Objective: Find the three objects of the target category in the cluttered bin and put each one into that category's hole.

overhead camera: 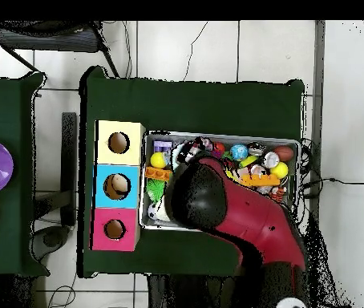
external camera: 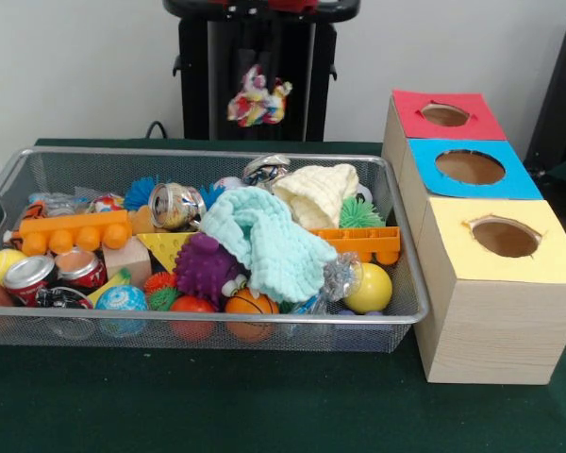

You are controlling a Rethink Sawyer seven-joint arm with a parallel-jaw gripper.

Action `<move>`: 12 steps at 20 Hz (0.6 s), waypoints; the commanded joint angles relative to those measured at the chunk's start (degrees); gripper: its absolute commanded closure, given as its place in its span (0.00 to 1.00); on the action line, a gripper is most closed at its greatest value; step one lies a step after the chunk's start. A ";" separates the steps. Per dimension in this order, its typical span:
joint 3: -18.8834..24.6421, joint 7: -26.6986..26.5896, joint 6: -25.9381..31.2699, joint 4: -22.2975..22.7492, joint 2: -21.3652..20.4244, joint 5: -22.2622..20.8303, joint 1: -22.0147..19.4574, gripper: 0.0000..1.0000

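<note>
Overhead, gripper above cluttered bin.

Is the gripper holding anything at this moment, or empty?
Holding: the gripper hangs above the bin, closed on a small multicoloured bundle. What that bundle is, I cannot tell.

From above, the red and black arm rises from its base at the bottom right and slants up and to the left, its bulky black end foreshortened toward the camera and hiding whatever hangs under it. From the front, the arm's black underside only just shows along the top edge, in front of the black pedestal. The gripper cannot be made out in either view, being covered by the arm in the overhead view and dark against the black pedestal in the front view.
</note>
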 commanded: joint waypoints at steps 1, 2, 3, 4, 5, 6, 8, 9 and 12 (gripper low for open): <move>-3.43 19.46 7.70 -11.87 5.26 4.12 6.70 1.00; -4.24 19.87 7.64 -13.47 6.42 4.66 7.69 1.00; -5.24 20.34 7.79 -15.40 7.74 5.12 8.76 1.00; -5.71 20.59 8.17 -17.01 8.98 5.71 9.32 1.00; -6.36 20.77 8.15 -18.42 10.08 6.13 9.94 1.00; -7.00 20.94 8.13 -19.82 11.18 6.54 10.56 1.00; -7.57 20.21 7.27 -22.54 13.19 7.26 11.15 1.00; -7.94 20.12 7.15 -23.81 14.03 7.50 11.42 1.00; -8.45 19.82 7.01 -26.88 16.52 8.38 11.85 1.00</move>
